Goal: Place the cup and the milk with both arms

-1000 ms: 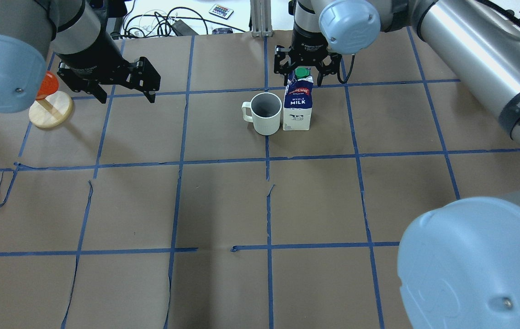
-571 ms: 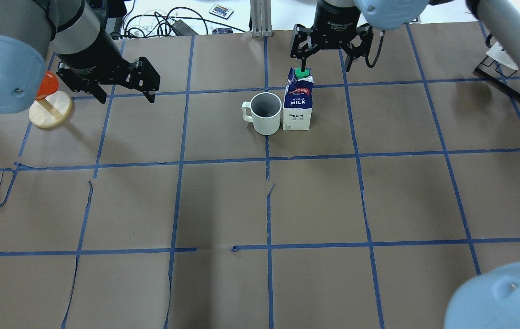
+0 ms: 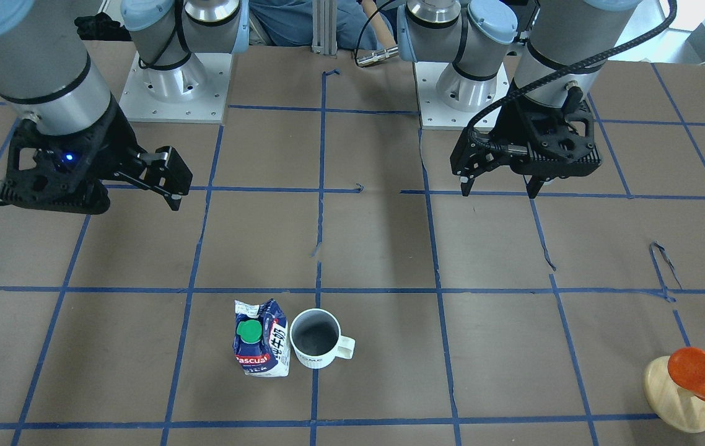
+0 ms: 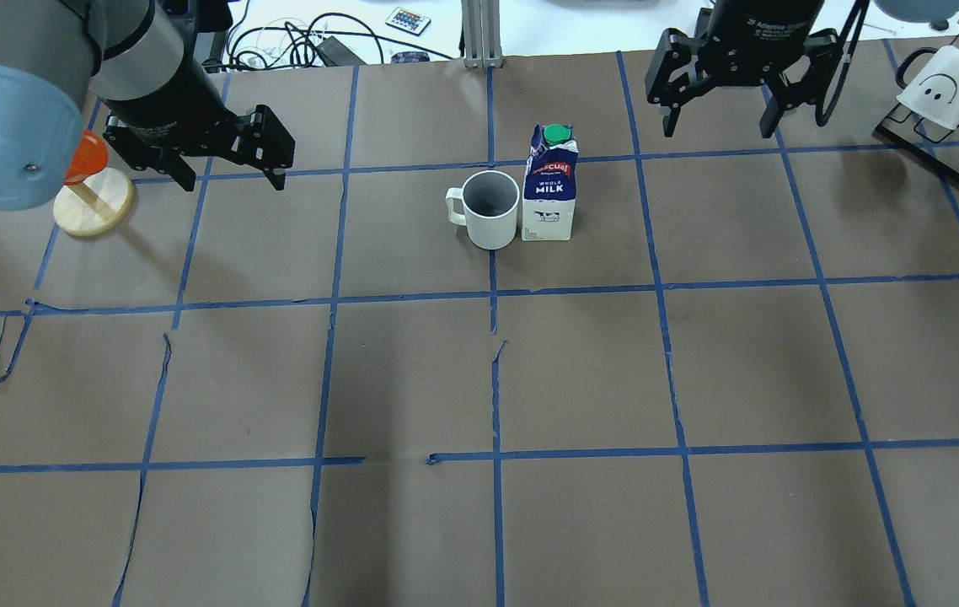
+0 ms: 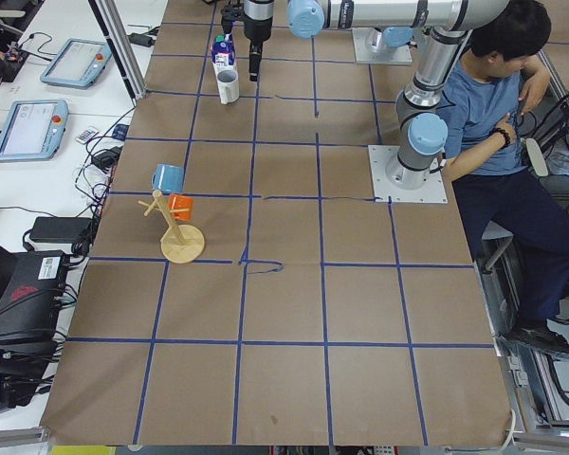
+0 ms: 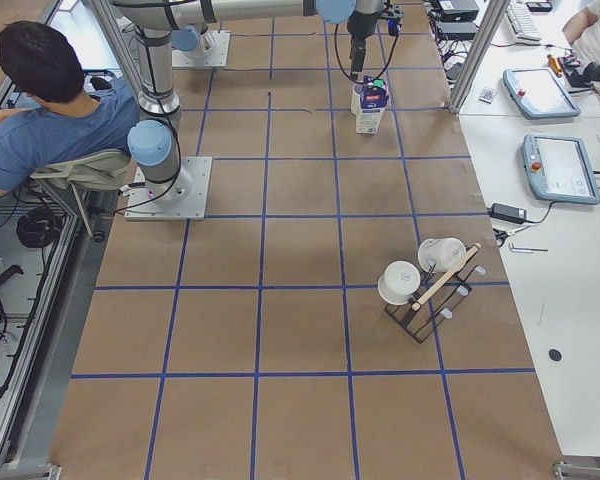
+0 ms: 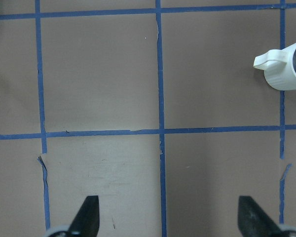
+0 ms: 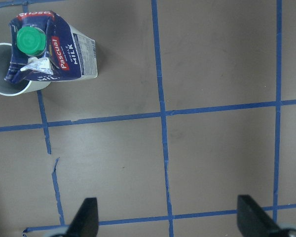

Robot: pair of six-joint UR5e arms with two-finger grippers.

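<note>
The white ribbed cup (image 4: 490,211) stands upright on the table, handle to the overhead view's left. The blue and white milk carton (image 4: 549,190) with a green cap stands right beside it on its right, close or touching. Both also show in the front view, cup (image 3: 314,339) and milk (image 3: 261,339). My right gripper (image 4: 717,131) is open and empty, up and to the far right of the milk; its wrist view shows the milk (image 8: 49,49) at top left. My left gripper (image 4: 233,179) is open and empty, well left of the cup, whose handle shows in its wrist view (image 7: 286,69).
An orange cup-like object on a pale wooden disc stand (image 4: 92,198) sits at the far left, just behind my left gripper. A black rack with white mugs (image 4: 947,84) stands at the far right. A person (image 5: 484,95) sits behind the robot bases.
My right gripper, which was open around the milk's top, has moved away to the right and back, leaving the carton standing. The left arm, cup and milk have not moved.
</note>
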